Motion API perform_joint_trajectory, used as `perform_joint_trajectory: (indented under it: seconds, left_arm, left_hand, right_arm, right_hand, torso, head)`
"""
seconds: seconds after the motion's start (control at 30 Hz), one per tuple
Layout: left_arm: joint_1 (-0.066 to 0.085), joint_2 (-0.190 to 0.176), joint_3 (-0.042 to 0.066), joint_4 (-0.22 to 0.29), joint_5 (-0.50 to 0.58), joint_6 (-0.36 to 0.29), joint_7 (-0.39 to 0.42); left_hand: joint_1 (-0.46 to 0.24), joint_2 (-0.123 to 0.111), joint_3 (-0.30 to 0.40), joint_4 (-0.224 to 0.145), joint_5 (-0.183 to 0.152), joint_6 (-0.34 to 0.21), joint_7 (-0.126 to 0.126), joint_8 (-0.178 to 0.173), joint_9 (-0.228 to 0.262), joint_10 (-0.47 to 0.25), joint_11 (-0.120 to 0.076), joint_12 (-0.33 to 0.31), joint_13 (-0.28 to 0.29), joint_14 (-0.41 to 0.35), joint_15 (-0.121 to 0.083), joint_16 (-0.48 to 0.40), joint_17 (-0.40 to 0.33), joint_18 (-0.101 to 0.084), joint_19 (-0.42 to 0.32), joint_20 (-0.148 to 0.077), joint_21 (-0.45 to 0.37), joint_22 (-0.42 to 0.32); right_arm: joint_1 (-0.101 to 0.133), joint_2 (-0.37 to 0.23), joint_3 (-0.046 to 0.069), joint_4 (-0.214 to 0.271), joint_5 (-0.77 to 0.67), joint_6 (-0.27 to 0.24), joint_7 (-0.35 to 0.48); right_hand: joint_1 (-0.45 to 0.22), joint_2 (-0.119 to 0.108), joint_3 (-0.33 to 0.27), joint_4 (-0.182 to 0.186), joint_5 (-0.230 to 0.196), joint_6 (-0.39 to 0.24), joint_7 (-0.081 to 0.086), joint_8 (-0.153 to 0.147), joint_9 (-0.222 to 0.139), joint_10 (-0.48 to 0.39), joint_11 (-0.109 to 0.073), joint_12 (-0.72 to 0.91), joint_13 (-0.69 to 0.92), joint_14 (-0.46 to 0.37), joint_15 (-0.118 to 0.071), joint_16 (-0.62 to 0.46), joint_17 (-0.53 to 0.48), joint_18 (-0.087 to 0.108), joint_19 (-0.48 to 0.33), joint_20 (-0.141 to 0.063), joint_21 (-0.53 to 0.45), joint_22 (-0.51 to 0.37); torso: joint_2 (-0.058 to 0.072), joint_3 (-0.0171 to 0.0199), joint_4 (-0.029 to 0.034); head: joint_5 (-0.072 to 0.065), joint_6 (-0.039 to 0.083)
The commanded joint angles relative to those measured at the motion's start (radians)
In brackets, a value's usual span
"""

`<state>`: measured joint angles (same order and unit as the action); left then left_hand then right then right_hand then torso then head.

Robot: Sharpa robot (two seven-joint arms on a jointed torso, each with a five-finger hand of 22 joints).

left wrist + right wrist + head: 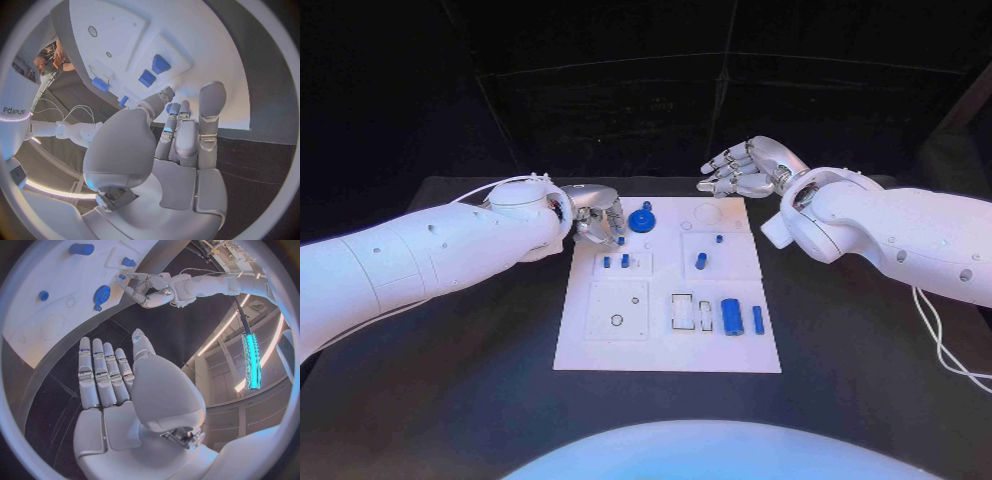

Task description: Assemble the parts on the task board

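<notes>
- Two silver many-fingered hands hang over the far end of the flat white rectangular task board, which lies in the middle of the matte black counter.
- Left hand sits at the board's far left corner, fingers apart, holding nothing, just beside a round blue knob-like part.
- Right hand hovers past the board's far right corner, fingers straight and spread, palm bare.
- Small blue plastic parts lie on the board: a smooth blue cylinder and a thin blue bar near the right edge, short blue pegs mid-board.
- Round holes in a square plate mark the board's near left.
</notes>
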<state>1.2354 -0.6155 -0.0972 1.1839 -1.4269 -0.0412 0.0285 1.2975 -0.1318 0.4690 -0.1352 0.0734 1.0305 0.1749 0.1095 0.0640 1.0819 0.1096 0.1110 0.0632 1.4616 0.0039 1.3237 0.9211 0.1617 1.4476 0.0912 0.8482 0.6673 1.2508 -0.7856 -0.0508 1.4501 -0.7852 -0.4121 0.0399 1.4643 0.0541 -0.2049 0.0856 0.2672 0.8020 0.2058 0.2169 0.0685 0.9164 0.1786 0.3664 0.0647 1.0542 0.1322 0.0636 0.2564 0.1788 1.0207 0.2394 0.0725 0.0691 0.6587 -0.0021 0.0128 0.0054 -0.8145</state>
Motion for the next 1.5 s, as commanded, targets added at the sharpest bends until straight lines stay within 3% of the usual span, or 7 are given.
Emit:
perform_joint_trajectory:
  seconds: [0.03,0.4,0.53,0.6,0.8,1.1,1.5]
  left_arm:
    - [0.001,-0.005,0.001,0.006,0.011,-0.049,0.028]
    - [0.0,-0.05,0.003,0.016,0.16,-0.13,0.064]
    - [0.002,-0.078,0.004,0.018,0.428,-0.165,0.147]
    - [0.003,-0.093,0.004,0.026,0.633,-0.187,0.241]
    - [0.004,-0.128,0.002,0.072,1.13,-0.197,0.452]
    - [0.0,-0.175,-0.001,0.168,1.368,-0.151,0.562]
    - [-0.005,-0.19,-0.002,0.202,1.422,-0.134,0.575]
  left_hand:
    - [-0.001,-0.012,-0.008,0.0,0.005,-0.007,0.002,-0.005,0.0,-0.008,0.0,-0.005,0.001,0.0,0.006,-0.003,-0.002,-0.014,-0.004,0.001,-0.007,-0.001]
    - [0.006,0.006,-0.004,0.001,0.008,0.008,0.004,-0.002,0.003,0.015,-0.002,0.006,0.004,0.0,0.005,-0.001,-0.005,-0.011,-0.005,0.003,-0.008,-0.003]
    - [-0.003,0.019,0.0,0.01,0.008,0.023,-0.002,0.001,0.004,0.044,-0.009,0.017,0.006,-0.003,0.0,-0.006,-0.022,-0.003,-0.011,0.002,-0.033,-0.032]
    - [-0.012,0.038,0.008,0.021,0.009,0.026,-0.005,0.0,0.004,0.045,-0.01,0.016,0.003,-0.028,-0.002,-0.045,-0.103,0.015,-0.043,0.003,-0.126,-0.136]
    - [-0.022,0.052,0.02,0.028,0.013,0.025,-0.001,-0.005,0.003,0.043,-0.009,0.019,0.002,-0.101,0.002,-0.141,-0.288,0.019,-0.095,0.006,-0.175,-0.164]
    - [-0.04,0.056,0.011,0.039,0.014,0.032,-0.004,-0.002,0.004,0.05,-0.01,0.027,0.003,-0.124,0.002,-0.164,-0.334,0.02,-0.111,0.008,-0.192,-0.173]
    - [-0.047,0.056,0.006,0.042,0.015,0.032,-0.005,-0.002,0.004,0.052,-0.011,0.03,0.004,-0.133,0.001,-0.174,-0.357,0.02,-0.115,0.008,-0.199,-0.177]
  right_arm:
    - [0.002,0.0,0.001,-0.004,0.001,0.008,0.004]
    - [0.002,-0.005,0.001,-0.031,-0.077,0.065,-0.019]
    - [0.002,-0.009,0.001,-0.044,-0.215,0.11,-0.049]
    - [0.002,-0.011,0.001,-0.045,-0.334,0.136,-0.07]
    - [-0.001,-0.016,0.0,-0.037,-0.66,0.201,-0.152]
    - [-0.016,-0.023,0.0,-0.014,-0.886,0.231,-0.231]
    - [-0.04,-0.019,0.0,-0.007,-0.921,0.256,-0.227]
  right_hand:
    - [-0.001,0.008,0.0,-0.007,0.005,-0.006,0.032,0.004,-0.002,-0.009,0.001,0.006,-0.002,0.007,0.003,0.002,-0.004,0.005,-0.004,0.006,-0.006,-0.001]
    - [0.028,0.023,0.022,-0.033,-0.005,0.052,0.005,0.017,0.0,0.027,-0.026,0.019,-0.003,0.086,-0.022,0.034,-0.028,0.007,0.05,-0.016,0.02,0.01]
    - [0.067,0.031,0.04,-0.056,-0.014,0.127,-0.026,0.013,0.0,0.114,-0.062,0.02,-0.003,0.216,-0.072,0.086,-0.015,0.008,0.149,-0.07,0.077,0.035]
    - [0.087,0.03,0.047,-0.07,-0.015,0.17,-0.041,0.015,0.001,0.176,-0.08,0.02,0.001,0.296,-0.1,0.122,0.005,0.007,0.21,-0.1,0.118,0.054]
    - [0.099,0.019,0.061,-0.085,-0.039,0.243,-0.067,-0.01,-0.003,0.271,-0.119,-0.04,0.0,0.456,-0.151,0.232,0.083,0.003,0.337,-0.163,0.234,0.117]
    - [0.07,-0.006,0.07,-0.058,-0.068,0.242,-0.073,-0.093,-0.002,0.257,-0.116,-0.19,-0.001,0.458,-0.156,0.463,0.24,-0.002,0.375,-0.175,0.356,0.198]
    - [0.074,-0.039,0.099,-0.032,-0.072,0.243,-0.07,-0.149,-0.001,0.227,-0.101,-0.258,-0.001,0.452,-0.14,0.824,0.549,-0.003,0.333,-0.171,0.498,0.304]
  torso:
    - [0.0,0.0002,0.0005]
    - [-0.001,-0.0004,-0.0008]
    - [-0.002,0.002,0.0008]
    - [-0.002,0.0023,0.0011]
    - [-0.001,-0.0003,0.0018]
    - [-0.001,-0.0017,0.0012]
    - [0.0,-0.0004,-0.001]
  head:
    - [0.001,0.0]
    - [0.001,0.006]
    - [-0.016,0.016]
    - [-0.028,0.021]
    - [-0.059,0.035]
    - [-0.08,0.046]
    - [-0.073,0.05]
